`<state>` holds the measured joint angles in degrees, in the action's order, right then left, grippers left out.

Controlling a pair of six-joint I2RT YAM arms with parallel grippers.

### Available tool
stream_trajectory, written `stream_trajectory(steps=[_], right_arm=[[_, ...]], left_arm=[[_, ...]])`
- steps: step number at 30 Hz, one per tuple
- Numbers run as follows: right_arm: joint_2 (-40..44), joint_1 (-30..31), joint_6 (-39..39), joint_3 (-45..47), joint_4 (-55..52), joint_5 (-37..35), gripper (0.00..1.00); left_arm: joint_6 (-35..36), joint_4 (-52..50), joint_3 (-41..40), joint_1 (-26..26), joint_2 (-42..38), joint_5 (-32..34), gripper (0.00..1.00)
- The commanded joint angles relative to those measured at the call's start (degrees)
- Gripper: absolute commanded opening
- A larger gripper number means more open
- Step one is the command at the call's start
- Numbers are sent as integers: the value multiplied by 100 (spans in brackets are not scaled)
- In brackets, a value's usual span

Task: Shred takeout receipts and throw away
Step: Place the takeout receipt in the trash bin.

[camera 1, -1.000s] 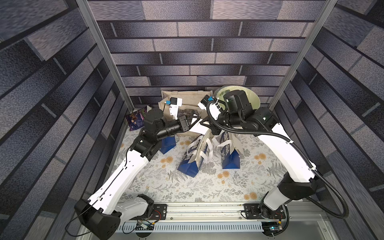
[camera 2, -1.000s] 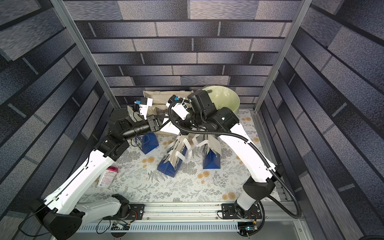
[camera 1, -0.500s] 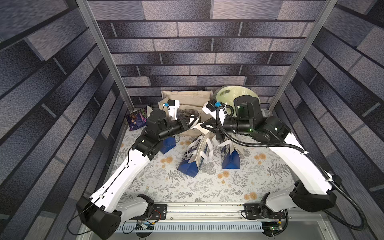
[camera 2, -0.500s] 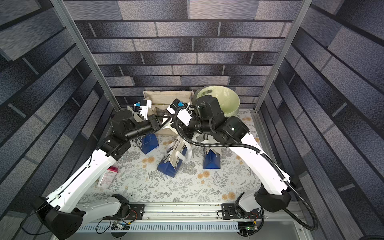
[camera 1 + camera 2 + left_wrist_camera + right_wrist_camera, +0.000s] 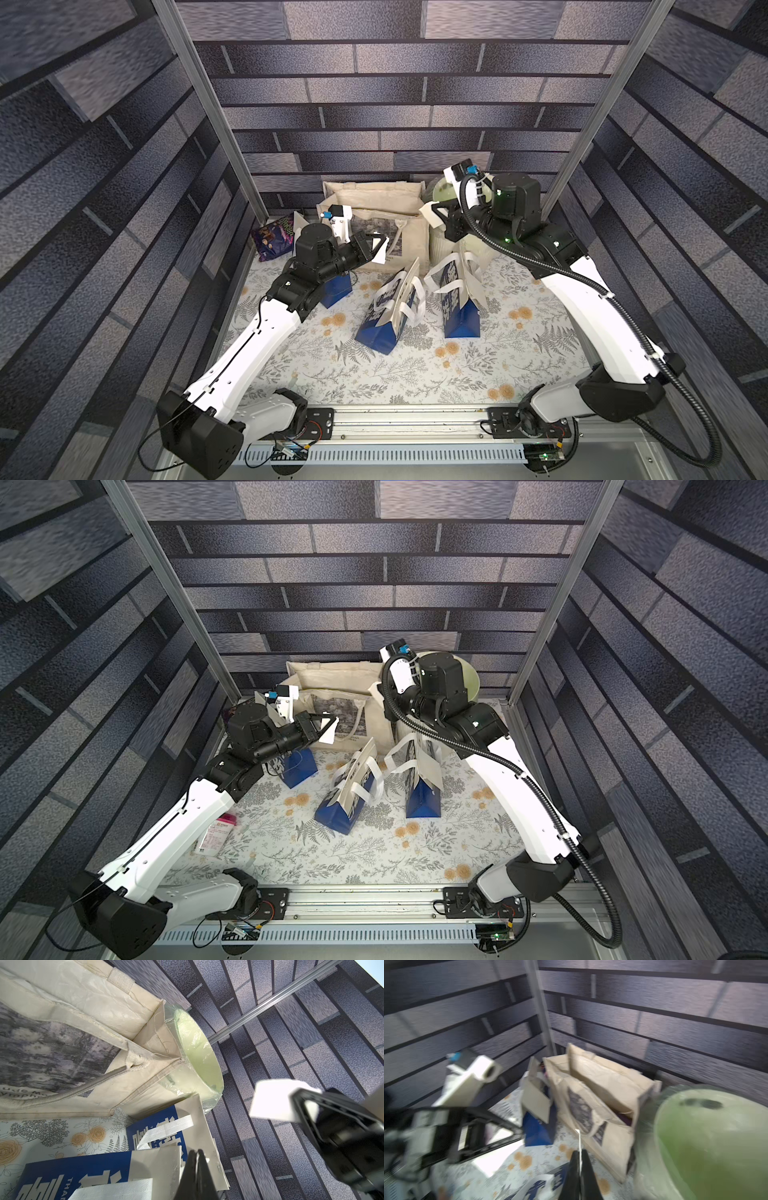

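The takeout receipt is in two white pieces. My left gripper [image 5: 375, 248] is shut on one piece of the receipt [image 5: 380, 250], held in the air in front of the canvas tote. My right gripper [image 5: 441, 217] is shut on the other piece [image 5: 429, 213], up beside the green bin's [image 5: 443, 192] rim. In the right wrist view that piece [image 5: 579, 1140] shows edge-on between the shut fingers [image 5: 572, 1169]. The left wrist view shows my left gripper [image 5: 196, 1153] pinched shut, and the right gripper's white piece [image 5: 270, 1101] off to its side, away from the green bin [image 5: 199, 1053].
A beige canvas tote [image 5: 380, 203] stands at the back, left of the plastic-lined bin. Three blue-and-white paper bags [image 5: 390, 309] [image 5: 459, 299] [image 5: 337, 287] sit mid-table on the floral cloth. A purple snack packet [image 5: 272, 239] lies back left, and a pink-and-white box [image 5: 216, 833] lies under the left arm.
The two grippers, close together a second ago, have pulled apart, each with a white piece. The right arm swung right and back toward the bin; the left shifted slightly left.
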<state>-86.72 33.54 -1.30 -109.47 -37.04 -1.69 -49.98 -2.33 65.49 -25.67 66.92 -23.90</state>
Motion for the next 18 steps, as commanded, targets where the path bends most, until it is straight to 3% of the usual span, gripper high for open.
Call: stream_trajectory(steps=[1,8,13,18], right_arm=[[-643,-334,-568,-219,-135,-1836,0],[-1912,-872,-769,-1373,-814,-2027,0],[-2647,-929,-805,-2343,-1780,-1958,21],[-2600,-928,-685,-2626,-1966,-1923,43]], left_arm=[[113,321,24,-74,-48,61,0],[110,434,-43,-95,-136,154,0],[9,583,-156,-91,-177,229,0],[-38,661,-225,-96,-193,260,0]])
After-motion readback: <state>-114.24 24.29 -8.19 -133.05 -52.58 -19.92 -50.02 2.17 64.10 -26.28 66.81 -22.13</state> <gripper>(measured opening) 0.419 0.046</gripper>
